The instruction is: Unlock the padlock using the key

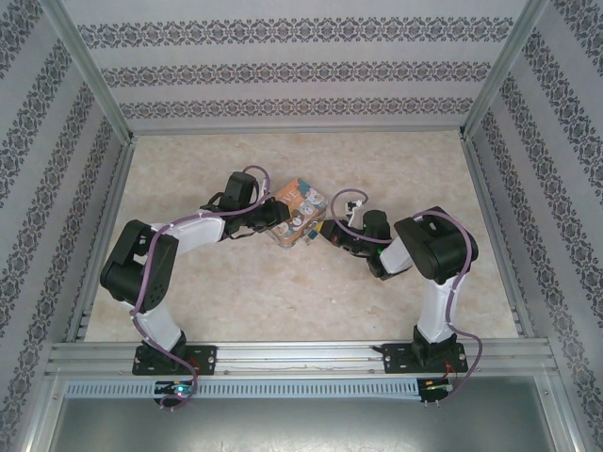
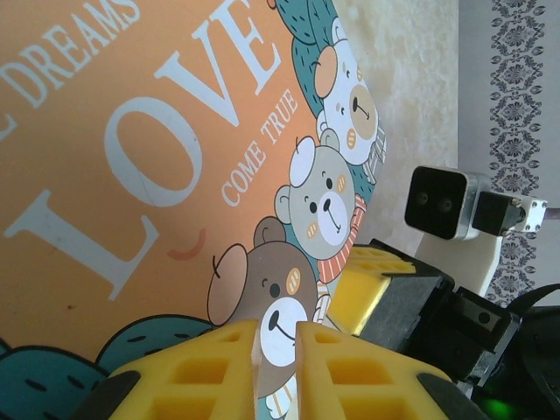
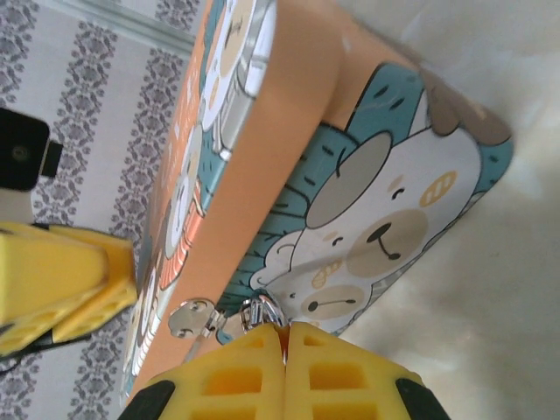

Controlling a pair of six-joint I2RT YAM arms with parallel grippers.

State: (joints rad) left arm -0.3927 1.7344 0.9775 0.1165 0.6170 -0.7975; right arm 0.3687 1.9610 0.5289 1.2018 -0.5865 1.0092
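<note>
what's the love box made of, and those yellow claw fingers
LOVE box: likely printed sheet metal, a tin; smooth, faintly glossy print, rolled lid rim, silvery metal hasp on its side. Fingers of the right claw: matte yellow, moulded with square pockets, probably plastic or firm rubber; the look leaves that open.

Overhead camera behind the arms looks down over the table [image 1: 283,301]; both wrist cameras sit tight against the tin [image 1: 300,218], from opposite sides.
</note>
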